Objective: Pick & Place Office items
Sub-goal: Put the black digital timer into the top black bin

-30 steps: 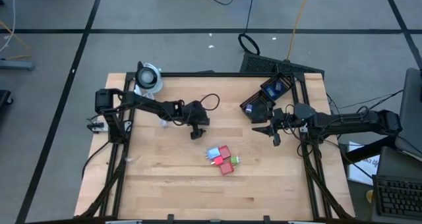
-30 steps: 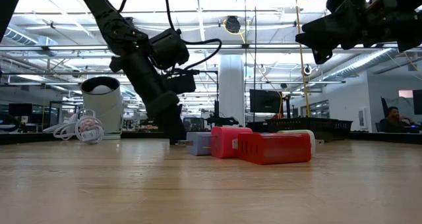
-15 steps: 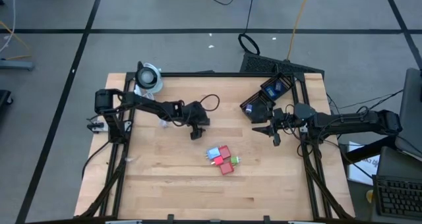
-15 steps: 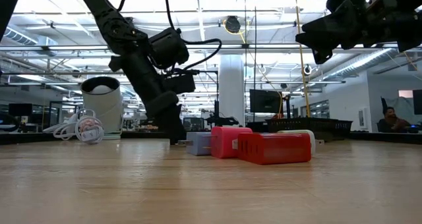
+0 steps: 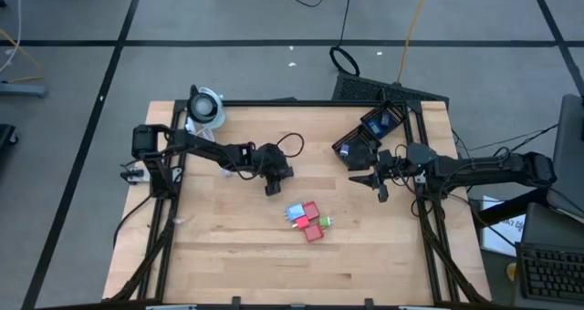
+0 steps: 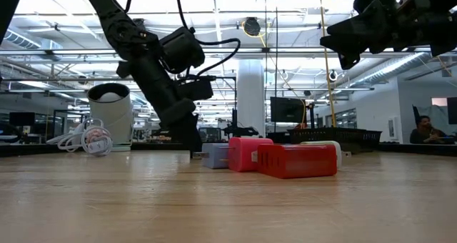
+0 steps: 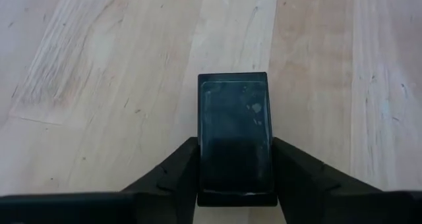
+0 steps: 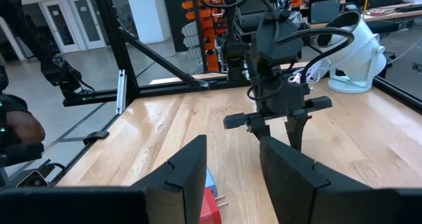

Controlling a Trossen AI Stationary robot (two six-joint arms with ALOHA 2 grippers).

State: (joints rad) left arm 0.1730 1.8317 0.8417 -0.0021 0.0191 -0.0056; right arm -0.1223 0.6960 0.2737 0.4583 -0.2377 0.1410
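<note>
A black block lies on the wooden table, left of centre, and my left gripper is shut on it. A cluster of office items sits a little nearer the table's front: a blue block, a red one, a pink one and a green one. My right gripper hangs open above the table's right side, level and holding nothing. My left gripper pinches the black block between its two fingers, one on each long side, near the end closest to the gripper. The fingers slant down from the table's left and run along the block. The block lies flat on the table.
A black basket holding blue items stands at the far right. A round white-and-black device and a coiled white cable are at the far left corner. A black frame runs round the table.
My left gripper has shut on the black block, which stays on the table where it was.
</note>
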